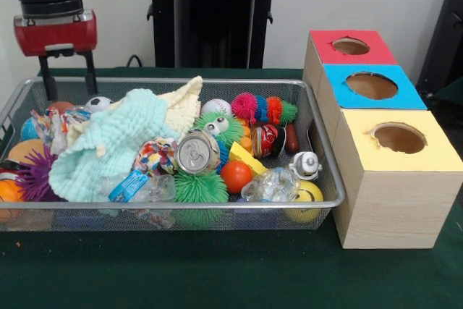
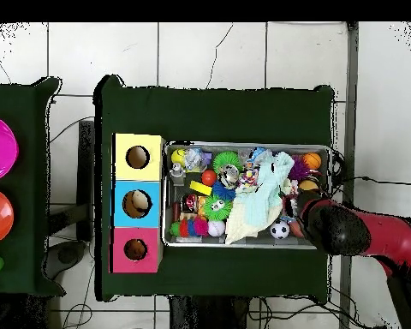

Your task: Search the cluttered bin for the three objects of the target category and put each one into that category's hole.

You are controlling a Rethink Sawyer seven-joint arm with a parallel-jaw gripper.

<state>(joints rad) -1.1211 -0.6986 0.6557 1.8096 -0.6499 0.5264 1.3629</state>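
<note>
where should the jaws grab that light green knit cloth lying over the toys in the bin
Grip the light green knit cloth at its raised, bunched middle, coming straight down from above. It is soft and draped in folds over the toys in the wire bin, so a fold can be pinched; its edges lie flat against neighbouring clutter.

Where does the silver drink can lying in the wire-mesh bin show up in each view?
Front view: silver drink can at bin centre, its top facing the camera, right of the mint knitted cloth.
Overhead view: left of the mint cloth, between the green fuzzy balls.
Shared landmark: the mint cloth.
</note>
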